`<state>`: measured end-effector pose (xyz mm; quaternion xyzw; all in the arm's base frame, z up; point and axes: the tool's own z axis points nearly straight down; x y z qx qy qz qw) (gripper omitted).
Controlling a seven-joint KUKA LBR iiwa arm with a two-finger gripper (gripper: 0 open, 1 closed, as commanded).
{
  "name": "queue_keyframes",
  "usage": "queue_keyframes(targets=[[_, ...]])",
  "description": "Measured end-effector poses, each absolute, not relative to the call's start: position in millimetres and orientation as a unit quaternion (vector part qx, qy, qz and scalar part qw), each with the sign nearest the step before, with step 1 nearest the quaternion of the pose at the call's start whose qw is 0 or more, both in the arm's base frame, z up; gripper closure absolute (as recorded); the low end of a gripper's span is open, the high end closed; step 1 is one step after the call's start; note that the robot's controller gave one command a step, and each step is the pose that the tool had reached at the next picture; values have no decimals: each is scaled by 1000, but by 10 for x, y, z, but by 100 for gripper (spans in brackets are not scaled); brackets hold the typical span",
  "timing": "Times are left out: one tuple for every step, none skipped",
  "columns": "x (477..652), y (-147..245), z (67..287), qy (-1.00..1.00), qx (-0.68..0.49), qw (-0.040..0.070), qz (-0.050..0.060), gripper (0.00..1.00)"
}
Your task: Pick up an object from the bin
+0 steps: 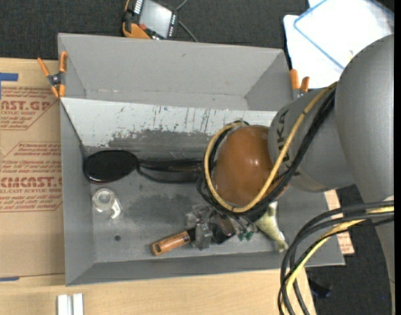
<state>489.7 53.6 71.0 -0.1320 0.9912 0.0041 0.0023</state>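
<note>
Looming closest at 3 o'clock, the grey arm (364,110) reaches into the grey bin (167,64), with black and yellow cables (213,169) looped round its orange cover (243,166). Below that cover the gripper (210,230) sits low over the bin floor at about 5 o'clock. Whether the claw is open or closed cannot be told, as the tip is a dark tangle.

A brown cylinder (168,244) lies on the floor at 6 o'clock, tilted slightly. Its right end comes just beside the gripper, at the gripper's 8 o'clock. A pale object (271,227) shows under the arm at 4 o'clock. A black oval-headed brush (108,165) lies at 9 o'clock, handle pointing toward 3. A small clear cup (105,202) stands near it, at 8 o'clock.
</note>
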Motion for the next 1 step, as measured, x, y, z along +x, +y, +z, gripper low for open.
queue_keyframes(targets=[[4881, 432, 707, 985, -171, 2, 4, 100]])
